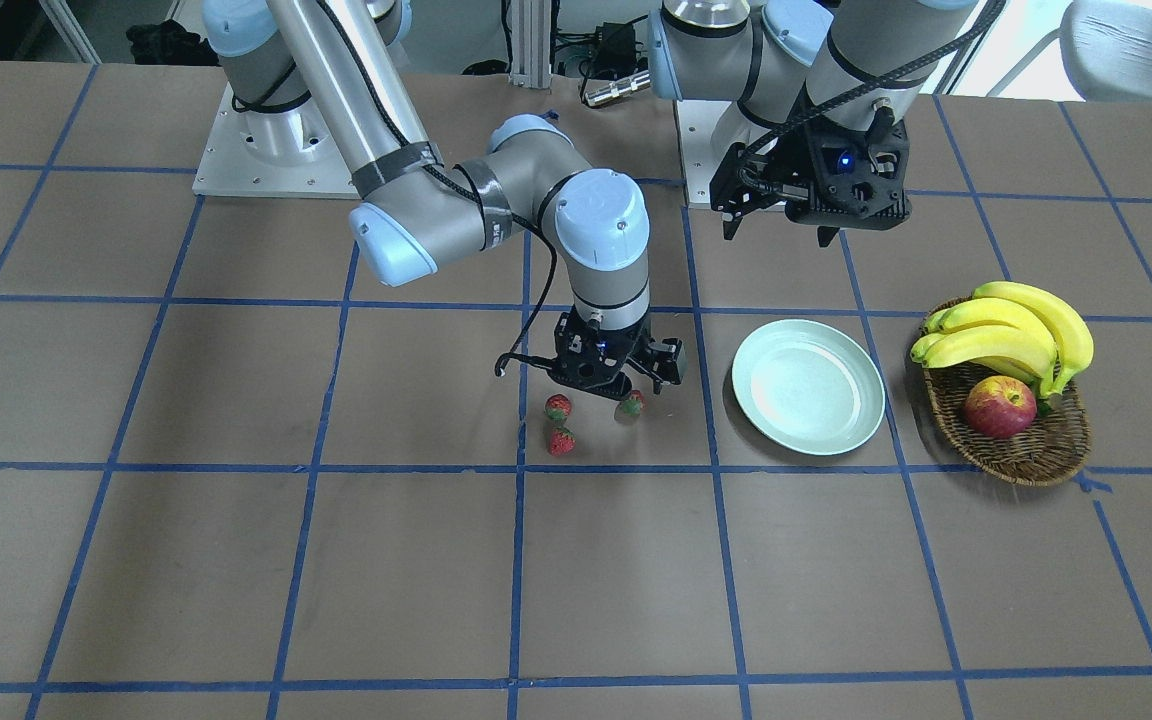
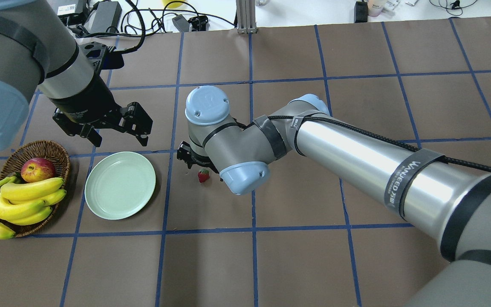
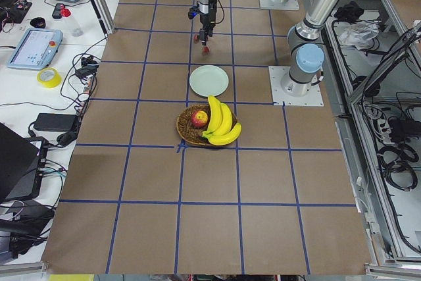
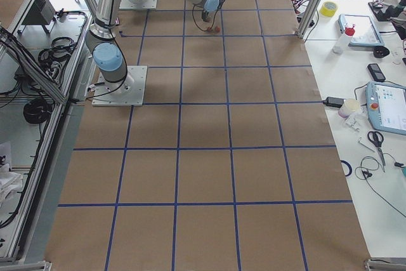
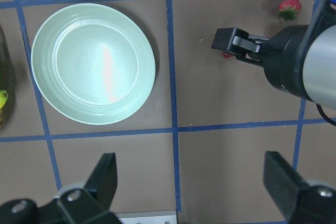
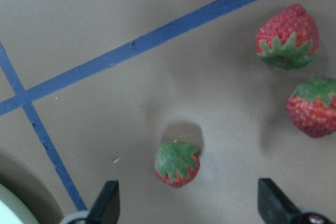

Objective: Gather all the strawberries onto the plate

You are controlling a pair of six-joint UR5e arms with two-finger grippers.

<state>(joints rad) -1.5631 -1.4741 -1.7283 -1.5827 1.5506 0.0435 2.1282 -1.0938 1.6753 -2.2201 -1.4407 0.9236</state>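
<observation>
While the right arm [image 1: 496, 215] stretches out over the worktop [image 1: 236, 560], I've got the left arm [image 1: 856, 70] hanging high behind the plate [image 1: 808, 400], left jaws spread wide and empty. The basket [image 1: 1026, 455] with bananas [image 1: 1011, 335] and an apple [image 1: 999, 407] sits just beside the plate, which is bare. Right jaws are low over the strawberries [image 1: 562, 441], apart, gripping nothing. One berry [image 6: 177, 163] lies on the worktop between them, cap up, nearer one finger [image 6: 107, 205] than the other. A second berry [image 6: 314, 107] and third berry [image 6: 288, 35] lie close by, all near the plate but off it. My worry: an off-centre close shoves that berry and it rolls or squirts out. The far finger could also clip the neighbour coming down.
</observation>
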